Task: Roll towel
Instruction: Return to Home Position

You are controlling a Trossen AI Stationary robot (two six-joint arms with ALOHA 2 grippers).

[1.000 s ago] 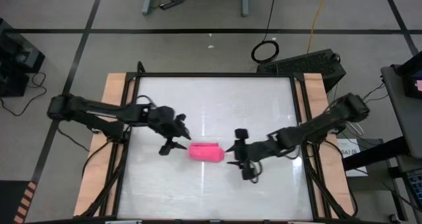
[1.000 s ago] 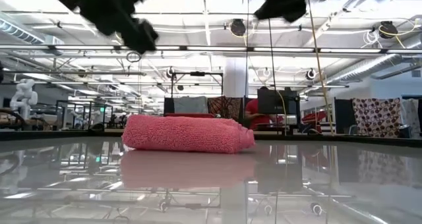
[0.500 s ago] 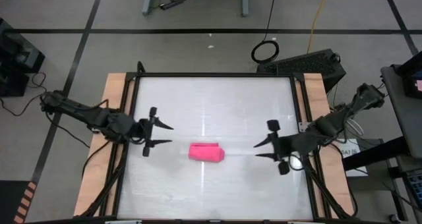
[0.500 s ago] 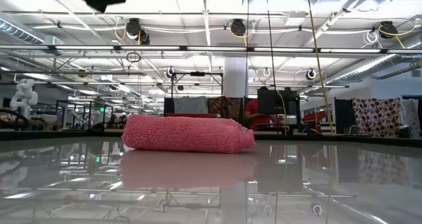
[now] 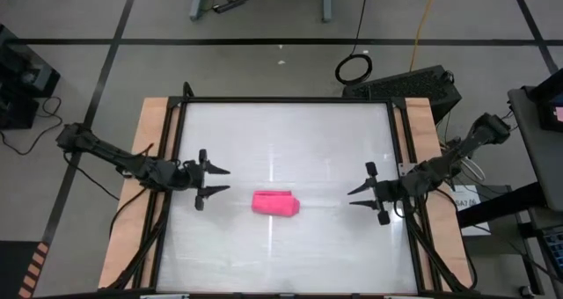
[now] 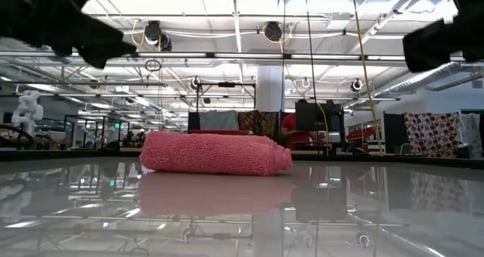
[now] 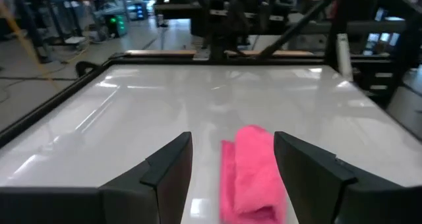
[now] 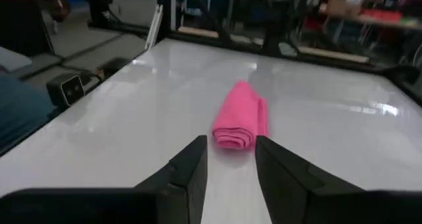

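**Both arms clear of the finished roll.** We see the towel [image 5: 275, 202] lying as a short, compact pink roll on the worktop [image 5: 281, 132], close to its centre and about midway between its left and right edges. Nothing touches it. In the low view the roll rests flat on the glossy surface, its layers closed at one end.

The left gripper [image 5: 221, 180] hangs near the worktop's left edge, fingers parted and holding nothing. The right gripper [image 5: 350, 198] hangs near the right edge, likewise parted and empty. Each points inward at the roll, well apart from it, and each wrist view frames the roll in the gap between its own dark fingers.

We judge that the rolling itself is complete and that the step in hand is the retreat of both arms to their rest pose. The next move calls for no further contact. Each arm should draw outward and upward from its own edge, away from the centre, so that no finger or cable brushes the roll and loosens it.
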